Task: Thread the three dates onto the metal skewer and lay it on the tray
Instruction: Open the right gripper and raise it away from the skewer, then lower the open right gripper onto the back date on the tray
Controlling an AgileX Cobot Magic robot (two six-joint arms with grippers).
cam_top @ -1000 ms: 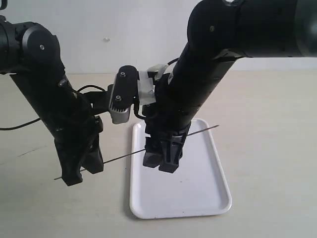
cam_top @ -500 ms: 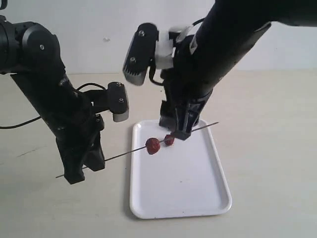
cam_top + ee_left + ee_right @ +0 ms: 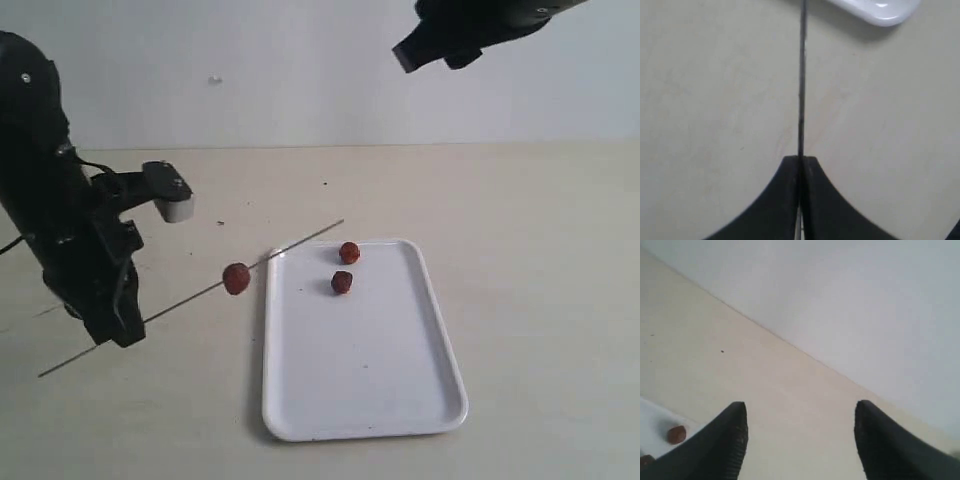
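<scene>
My left pincer (image 3: pixel 800 162) is clamped tight on the skewer (image 3: pixel 290 248), gripping near one end, so most of the rod sticks out unsupported toward the tray (image 3: pixel 400 400). One threaded date (image 3: pixel 236 278) sits mid-rod, over the tabletop (image 3: pixel 540 250) just beside the tray's rim. The two loose dates (image 3: pixel 349 252) lie near each other, not touching, on the tray end nearest the rod tip, not yet threaded. My right pincer (image 3: pixel 801 405) hangs high, well apart from everything, jaws wide apart, nothing in them. Risks, my judgement: a thin rod in a narrow grip can pivot or flex when a date gets pushed onto the tip, so the point misses or skids. The threaded date can slip off the free end if I tip it down, landing on the table, not the tray. Round dates may roll on slick plastic when pinched. Surface: plain matte beige, a few dark specks. Room: bare white wall (image 3: pixel 300 70) behind, nothing else visible.
</scene>
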